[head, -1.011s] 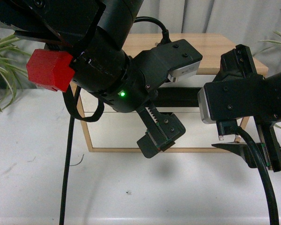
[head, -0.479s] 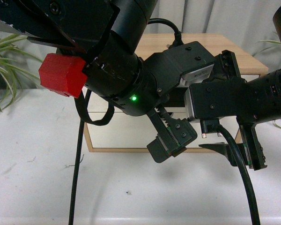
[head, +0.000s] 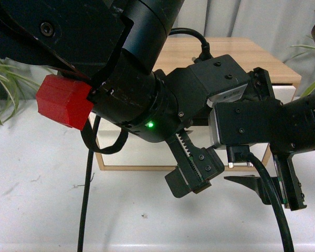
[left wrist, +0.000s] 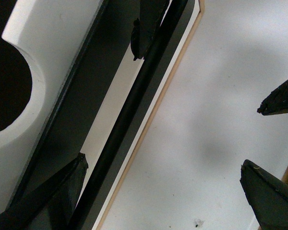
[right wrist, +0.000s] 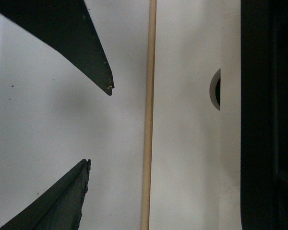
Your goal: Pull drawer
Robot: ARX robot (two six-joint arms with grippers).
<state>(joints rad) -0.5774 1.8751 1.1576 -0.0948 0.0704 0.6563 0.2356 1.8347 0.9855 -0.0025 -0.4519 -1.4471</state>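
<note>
White-fronted wooden drawer with the long black bar handle and half-round notch: where is it found?

It is seen in the upper slot of the light wooden cabinet on the white worktop, largely hidden behind both arms in the front view.

How is the left end effector set?

Its fingers are held apart and the bar is straddled between them. Whether either pad is touching the bar cannot be told from the wrist view.

And the right end effector?

It is likewise spread apart. Nothing is gripped, and it is held in front of the cabinet, above the worktop.

What should be minded for the step in hand?

The fingers would best be closed squarely on the bar, near its middle, before any pull is made. The pull should then be directed straight out along the drawer's run, so that the drawer is not skewed and the light cabinet is not dragged forward.
</note>
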